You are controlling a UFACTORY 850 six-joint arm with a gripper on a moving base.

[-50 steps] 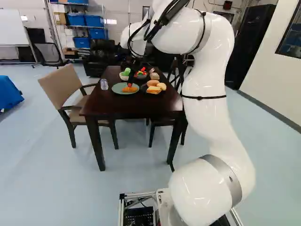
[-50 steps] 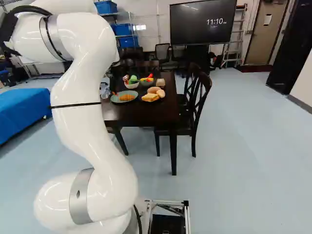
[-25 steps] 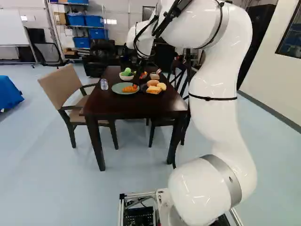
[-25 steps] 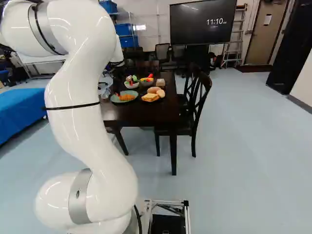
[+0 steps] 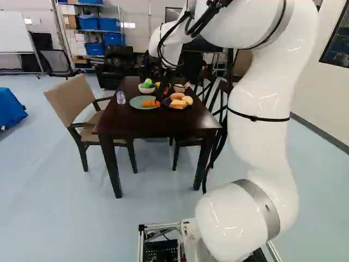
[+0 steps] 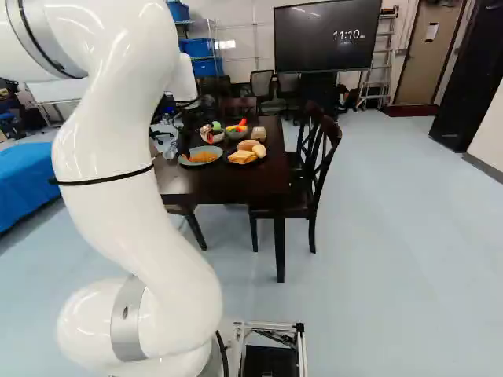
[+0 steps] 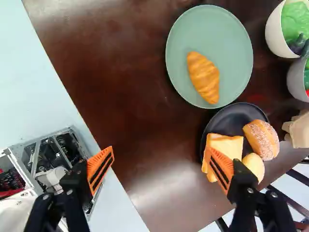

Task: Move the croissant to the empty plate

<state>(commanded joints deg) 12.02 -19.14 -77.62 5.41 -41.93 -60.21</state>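
At the foot of the base views, the white arm (image 5: 256, 142) rises and reaches out over the dark desk (image 5: 131, 127). The pincer (image 5: 162, 97) hangs above it, fingers spread wide, one orange pad (image 7: 222, 169) overlapping the sliced bread (image 7: 226, 145) in the wrist view. That bread shares a black plate (image 7: 224, 123) with a sugared bun (image 7: 263, 139) and a smooth roll (image 7: 254, 166). Just beside it, the croissant (image 7: 203, 77) lies on the green plate (image 7: 183, 48), well ahead of the fingers, with a clear bottle (image 5: 120, 97) near its other side. Past the plates stand two bowls of food (image 7: 275, 34). A big screen (image 6: 328, 35) hangs farthest off.
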